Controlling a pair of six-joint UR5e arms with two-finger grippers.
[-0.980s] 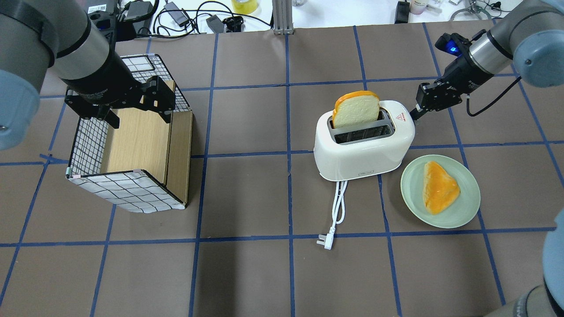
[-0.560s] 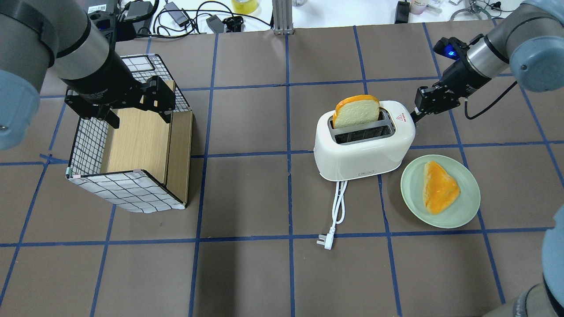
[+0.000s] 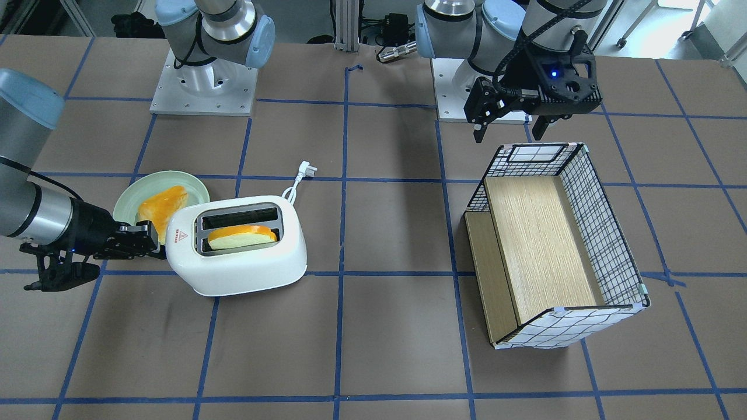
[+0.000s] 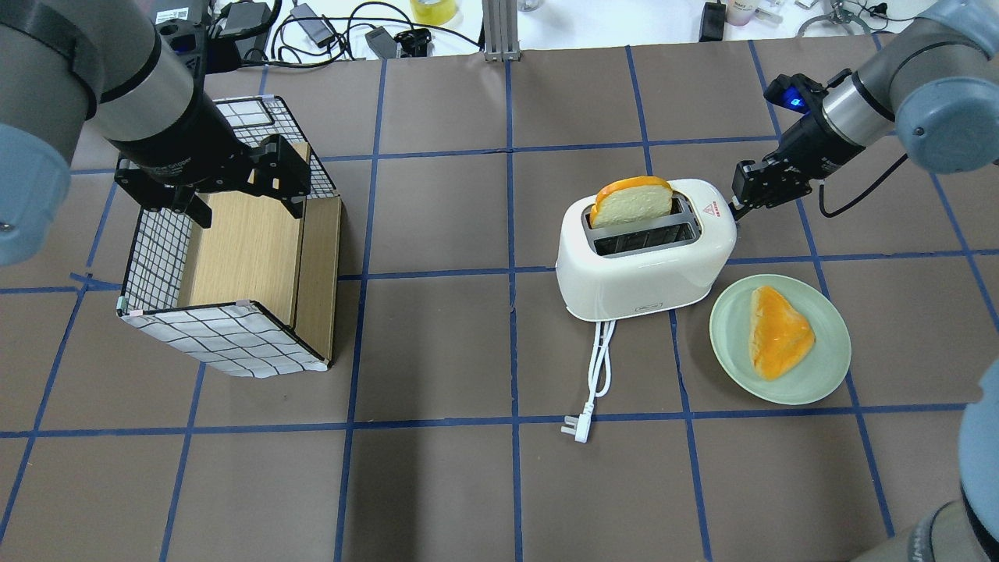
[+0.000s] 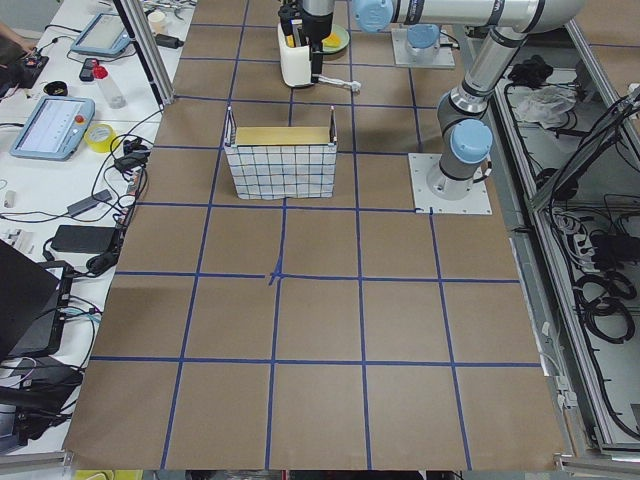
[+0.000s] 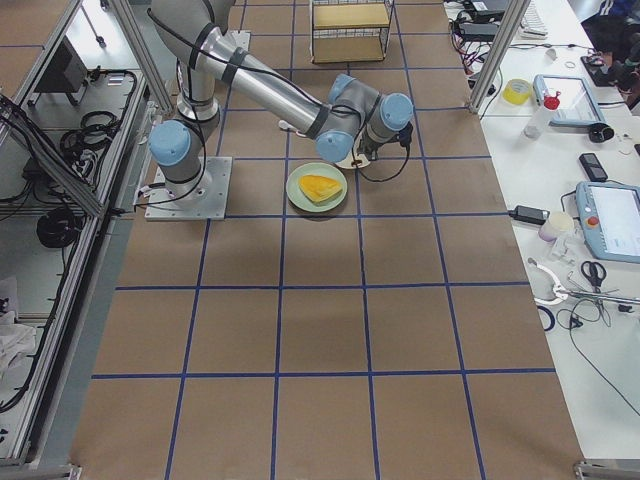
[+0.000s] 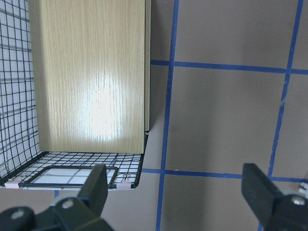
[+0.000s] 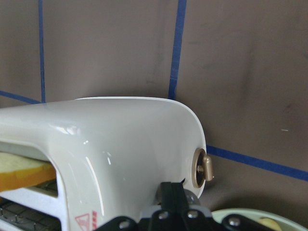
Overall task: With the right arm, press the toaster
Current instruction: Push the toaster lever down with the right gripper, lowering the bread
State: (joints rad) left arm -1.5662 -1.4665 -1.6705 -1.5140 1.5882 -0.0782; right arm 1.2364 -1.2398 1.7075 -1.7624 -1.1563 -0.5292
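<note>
— Where is the toaster?
— On the table, just beside the green plate. A slice of bread sticks out of one slot.
— And the right pincer?
— Its fingers are pinched together, and its tip touches the toaster's end.
— The left pincer?
— Spread wide, up over the checked box

Rounded end of white toaster, brass-coloured knob, bread slice in slot, right gripper tips together against toaster, green plate rim.
</note>
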